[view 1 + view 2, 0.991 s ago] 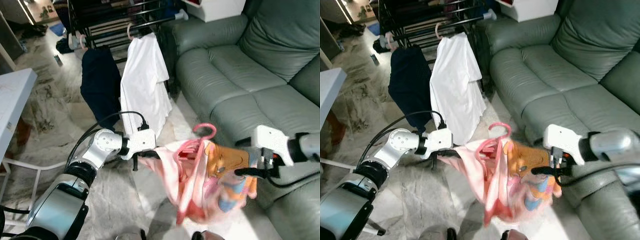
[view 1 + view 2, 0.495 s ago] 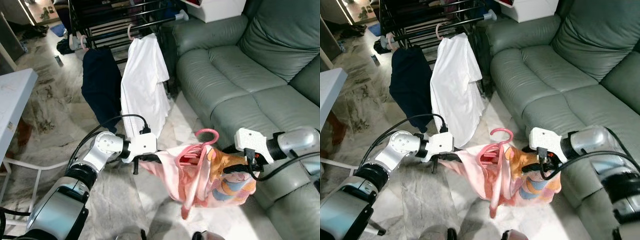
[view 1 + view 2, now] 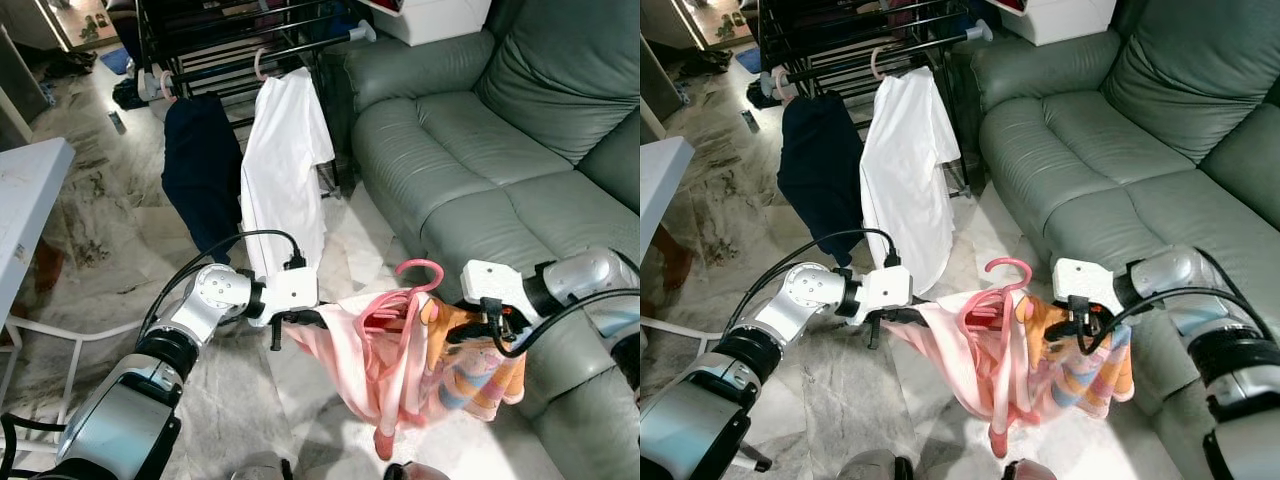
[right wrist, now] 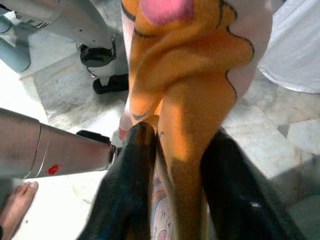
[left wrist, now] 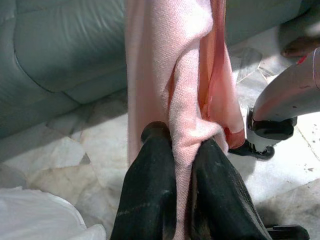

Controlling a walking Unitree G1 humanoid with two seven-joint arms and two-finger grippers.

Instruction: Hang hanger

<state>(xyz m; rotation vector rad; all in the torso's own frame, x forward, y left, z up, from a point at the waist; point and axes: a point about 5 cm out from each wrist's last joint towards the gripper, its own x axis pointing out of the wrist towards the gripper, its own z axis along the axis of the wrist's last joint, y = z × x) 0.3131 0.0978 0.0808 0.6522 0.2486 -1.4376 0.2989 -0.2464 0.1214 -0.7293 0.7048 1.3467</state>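
A pink hanger (image 3: 412, 275) carries a pink garment (image 3: 365, 355) with an orange cartoon print (image 3: 470, 365), held between my two arms above the marble floor. My left gripper (image 3: 300, 318) is shut on the garment's left shoulder; in the left wrist view its fingers (image 5: 150, 200) pinch the pink cloth (image 5: 187, 100). My right gripper (image 3: 478, 330) is shut on the right shoulder; its fingers (image 4: 135, 170) clamp the orange fabric (image 4: 190, 75). The black drying rack (image 3: 250, 40) stands farther ahead with its rail (image 3: 310, 45).
On the rack hang a white shirt (image 3: 285, 160) and a dark garment (image 3: 200, 165), each on a pink hanger. A green leather sofa (image 3: 500, 150) runs along the right. A white table (image 3: 25, 200) stands at the left. A bare foot (image 5: 300, 47) is near.
My right gripper has come down a little, and the garment still hangs bunched between the grippers. The hanger hook stands about as high as before. The left arm barely shifted.
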